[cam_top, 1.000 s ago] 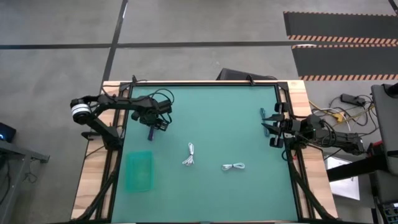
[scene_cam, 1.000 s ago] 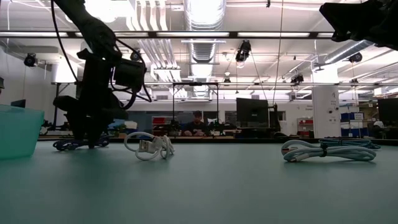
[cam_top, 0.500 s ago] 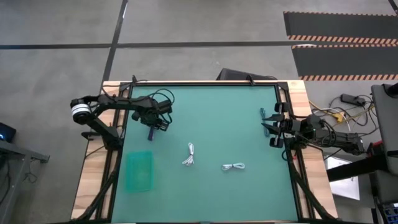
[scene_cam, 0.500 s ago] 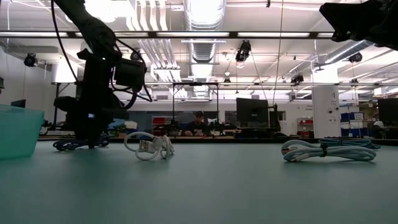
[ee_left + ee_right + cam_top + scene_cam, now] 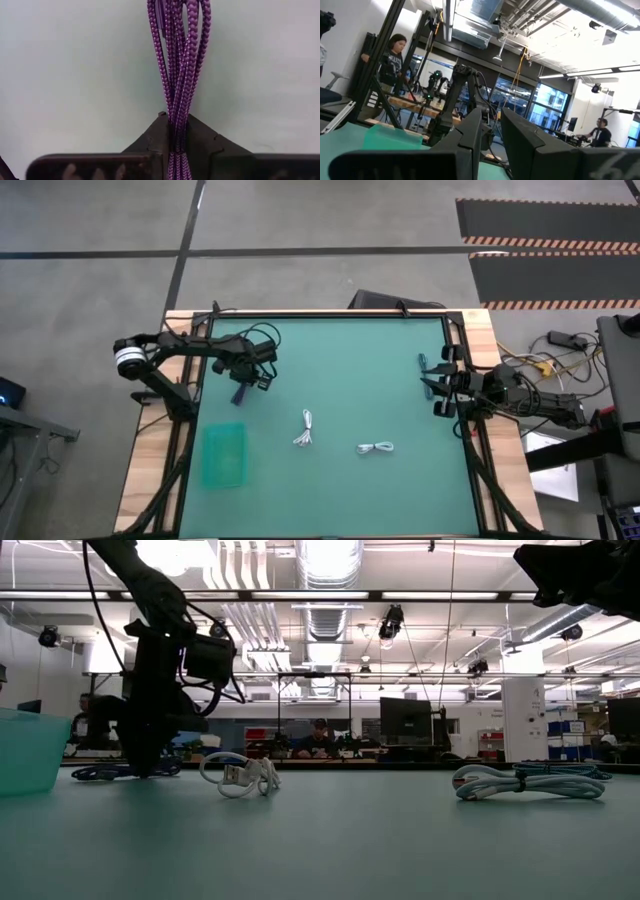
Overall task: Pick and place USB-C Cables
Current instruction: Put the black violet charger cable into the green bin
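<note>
My left gripper [image 5: 247,383] is at the table's far left, shut on a purple braided cable bundle [image 5: 179,60], which shows dark in the high view [image 5: 238,395] and lies low on the mat in the low view [image 5: 110,772]. Two white coiled USB-C cables lie flat on the green mat, one mid-table [image 5: 306,428] [image 5: 240,776] and one to its right [image 5: 376,447] [image 5: 528,783]. My right gripper [image 5: 432,385] waits at the table's right edge, open and empty, raised above the mat. My left gripper pinches several strands of the purple bundle together near its middle [image 5: 177,125] between its two fingers [image 5: 200,137]. The fingers come from above, pointing down. The bundle runs on away from the fingertips, and its free length lies on the mat [image 5: 100,772].
A translucent teal bin [image 5: 223,455] [image 5: 30,750] stands at the near left of the mat. The table's black frame rails run along its left and right edges [image 5: 470,430]. People show in the room beyond the table [image 5: 392,55].
My left gripper has closed its fingers. The purple bundle below it has swung, so that its free end now points more toward the near left and stretches out farther along the mat.
</note>
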Robot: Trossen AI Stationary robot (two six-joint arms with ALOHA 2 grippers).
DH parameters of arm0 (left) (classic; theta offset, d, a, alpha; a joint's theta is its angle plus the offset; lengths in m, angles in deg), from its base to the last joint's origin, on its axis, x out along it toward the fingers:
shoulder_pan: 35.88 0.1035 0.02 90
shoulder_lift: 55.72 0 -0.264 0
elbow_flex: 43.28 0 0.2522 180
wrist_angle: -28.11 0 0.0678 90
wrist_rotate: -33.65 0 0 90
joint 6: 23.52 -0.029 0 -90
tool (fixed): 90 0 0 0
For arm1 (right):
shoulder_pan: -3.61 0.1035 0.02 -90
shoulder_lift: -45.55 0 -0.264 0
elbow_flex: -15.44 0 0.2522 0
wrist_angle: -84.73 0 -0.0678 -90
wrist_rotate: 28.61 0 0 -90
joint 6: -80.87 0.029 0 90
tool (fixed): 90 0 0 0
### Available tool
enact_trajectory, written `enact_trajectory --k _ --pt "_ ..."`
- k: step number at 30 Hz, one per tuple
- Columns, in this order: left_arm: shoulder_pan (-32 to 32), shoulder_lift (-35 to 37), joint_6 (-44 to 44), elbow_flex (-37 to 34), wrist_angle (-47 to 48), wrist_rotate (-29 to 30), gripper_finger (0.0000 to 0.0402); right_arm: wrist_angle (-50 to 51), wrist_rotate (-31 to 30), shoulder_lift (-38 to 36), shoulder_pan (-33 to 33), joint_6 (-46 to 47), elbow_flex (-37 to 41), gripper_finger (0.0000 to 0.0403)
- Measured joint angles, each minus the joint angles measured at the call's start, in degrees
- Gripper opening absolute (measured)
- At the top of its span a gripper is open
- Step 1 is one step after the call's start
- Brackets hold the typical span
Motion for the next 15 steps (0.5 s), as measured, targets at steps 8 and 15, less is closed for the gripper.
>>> enact_trajectory --k 8,15 --pt "-0.5 0.0 -0.1 0.0 -0.3 1.0 0.0024 0.0 0.0 0.0 0.0 0.1 0.0 0.0063" --pt "-2.6 0.3 1.2 2.0 -0.7 2.1 0.0023 0.0 0.0 0.0 0.0 0.2 0.0 0.0063"
